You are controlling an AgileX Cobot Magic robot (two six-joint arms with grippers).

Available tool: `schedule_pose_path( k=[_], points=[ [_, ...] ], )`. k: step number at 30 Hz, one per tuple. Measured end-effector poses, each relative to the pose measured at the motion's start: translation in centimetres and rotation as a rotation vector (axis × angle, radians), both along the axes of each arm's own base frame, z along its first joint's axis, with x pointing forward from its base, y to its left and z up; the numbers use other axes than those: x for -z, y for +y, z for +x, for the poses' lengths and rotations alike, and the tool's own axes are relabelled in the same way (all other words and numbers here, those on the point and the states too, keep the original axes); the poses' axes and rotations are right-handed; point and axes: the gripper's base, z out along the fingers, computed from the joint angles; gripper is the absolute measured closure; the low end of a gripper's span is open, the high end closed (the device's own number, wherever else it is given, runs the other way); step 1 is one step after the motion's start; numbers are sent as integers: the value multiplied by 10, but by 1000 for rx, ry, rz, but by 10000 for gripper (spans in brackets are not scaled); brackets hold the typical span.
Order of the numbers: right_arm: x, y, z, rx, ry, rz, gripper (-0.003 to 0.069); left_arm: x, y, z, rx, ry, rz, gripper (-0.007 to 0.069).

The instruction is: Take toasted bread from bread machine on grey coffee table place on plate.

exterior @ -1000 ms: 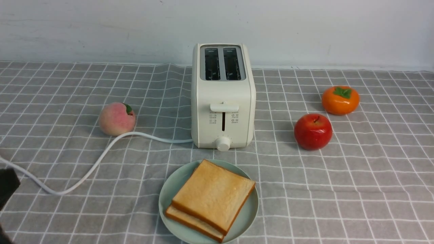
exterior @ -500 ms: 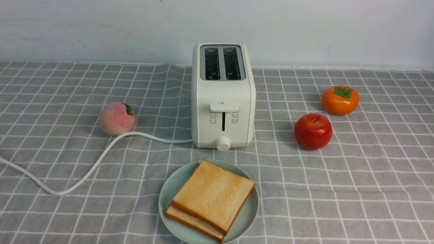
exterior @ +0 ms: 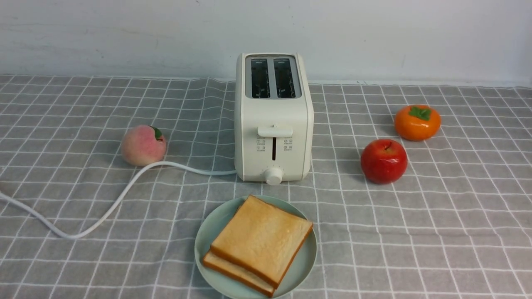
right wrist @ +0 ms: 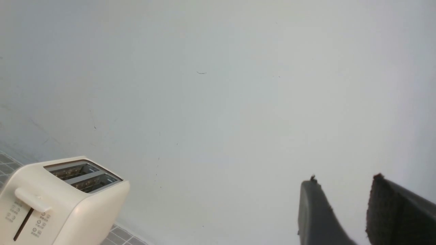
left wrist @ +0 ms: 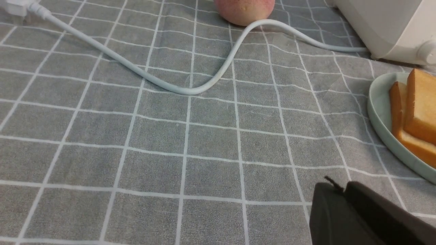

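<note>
Two slices of toasted bread (exterior: 261, 238) lie stacked on the mint-green plate (exterior: 305, 257) in front of the bread machine (exterior: 273, 141), whose two slots look empty. The plate (left wrist: 379, 112) and toast (left wrist: 420, 109) also show in the left wrist view. My left gripper (left wrist: 340, 187) is shut and empty, low over the grey coffee table (exterior: 436, 232), to the left of the plate. My right gripper (right wrist: 344, 183) is open and empty, raised, facing the wall; the bread machine (right wrist: 64, 200) shows in its view. Neither gripper shows in the front view.
A peach (exterior: 143, 145) sits left of the bread machine, its white cord (exterior: 95, 220) curving past it toward the left edge. A red apple (exterior: 383, 161) and an orange persimmon (exterior: 417, 122) sit at the right. A white wall stands behind.
A dark part of the left arm at the front view's left edge one second ago has drawn out of sight. The toast, plate and bread machine have not moved.
</note>
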Motion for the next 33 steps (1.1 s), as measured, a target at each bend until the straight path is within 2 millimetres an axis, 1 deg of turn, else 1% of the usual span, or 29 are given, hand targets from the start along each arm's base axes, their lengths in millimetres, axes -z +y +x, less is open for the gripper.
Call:
schedule_pose_path(
  k=[14, 18, 20, 23, 26, 29, 33],
  points=[
    [0, 0, 0, 5, -8, -19, 420, 0, 0, 0, 0, 0, 0, 568],
    [0, 3, -1, -31, -7, -13, 420, 0, 0, 0, 0, 0, 0, 568],
    [0, 5, -2, -65, 2, 13, 420, 0, 0, 0, 0, 0, 0, 568],
    [1, 10, -4, -169, 40, 97, 420, 0, 0, 0, 0, 0, 0, 566],
    [1, 14, -5, -237, 73, 162, 420, 0, 0, 0, 0, 0, 0, 562],
    [2, 16, -6, -271, 90, 189, 420, 0, 0, 0, 0, 0, 0, 558],
    [3, 17, -6, -314, 130, 269, 420, 0, 0, 0, 0, 0, 0, 552]
  ],
)
